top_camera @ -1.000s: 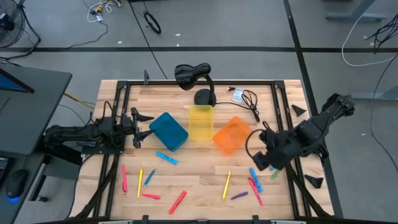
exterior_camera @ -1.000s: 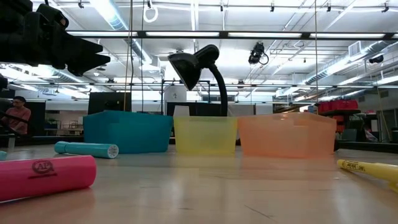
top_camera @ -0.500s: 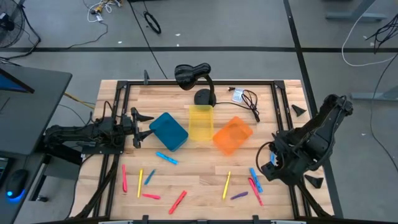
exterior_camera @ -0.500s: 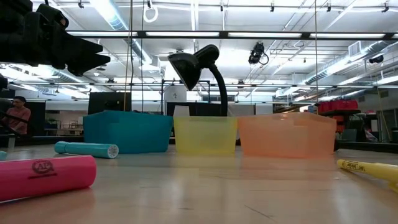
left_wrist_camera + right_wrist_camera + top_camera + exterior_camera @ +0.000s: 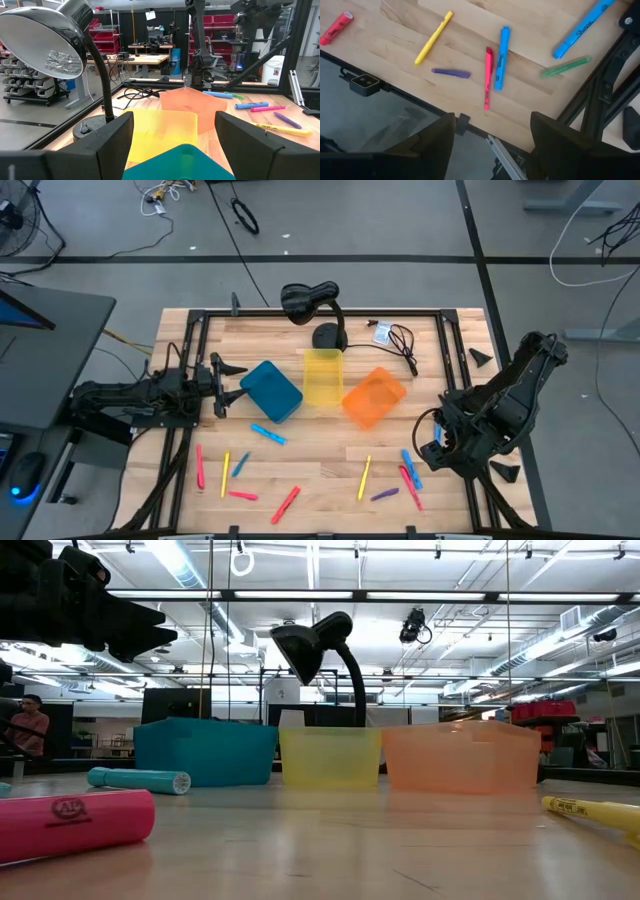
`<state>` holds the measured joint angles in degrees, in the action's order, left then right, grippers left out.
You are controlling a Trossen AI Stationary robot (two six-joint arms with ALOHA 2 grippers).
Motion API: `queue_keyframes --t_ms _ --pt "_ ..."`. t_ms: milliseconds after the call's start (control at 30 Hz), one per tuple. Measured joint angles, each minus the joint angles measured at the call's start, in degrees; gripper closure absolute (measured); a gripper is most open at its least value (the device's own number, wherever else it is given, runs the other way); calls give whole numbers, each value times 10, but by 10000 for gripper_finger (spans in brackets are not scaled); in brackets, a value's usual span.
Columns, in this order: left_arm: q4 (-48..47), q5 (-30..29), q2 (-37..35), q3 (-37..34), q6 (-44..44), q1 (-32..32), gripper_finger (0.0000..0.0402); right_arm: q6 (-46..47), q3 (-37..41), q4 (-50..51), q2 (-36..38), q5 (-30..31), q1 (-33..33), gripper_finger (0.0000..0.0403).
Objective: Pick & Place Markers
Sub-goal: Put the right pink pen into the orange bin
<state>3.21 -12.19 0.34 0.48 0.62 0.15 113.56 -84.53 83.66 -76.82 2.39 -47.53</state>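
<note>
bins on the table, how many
3, in a row at mid-table below the desk lamp: the blue bin on the left, the yellow bin in the middle, the orange bin on the right. No others show in any view.

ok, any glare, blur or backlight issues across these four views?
Low view: ceiling lights blow out the background, the lamp reads as a silhouette, the pink marker nearest the lens is soft. Left wrist view: bright reflections on the lamp shade. Right wrist view: the markers are sharp, the near fingers soft. High view: even light, no glare.
</note>
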Motion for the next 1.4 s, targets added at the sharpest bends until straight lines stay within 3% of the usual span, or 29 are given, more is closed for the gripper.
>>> queue_keyframes --t_ms 333,867,1400 --pt "0 0 0 0 0 0 115 0 0 0 -9 -1 1 140" --pt "0 0 0 0 0 0 115 -17 0 -45 -110 -24 1 140" --pt "0 0 0 0 0 0 115 -30 0 -102 -209 -85 -7 140"
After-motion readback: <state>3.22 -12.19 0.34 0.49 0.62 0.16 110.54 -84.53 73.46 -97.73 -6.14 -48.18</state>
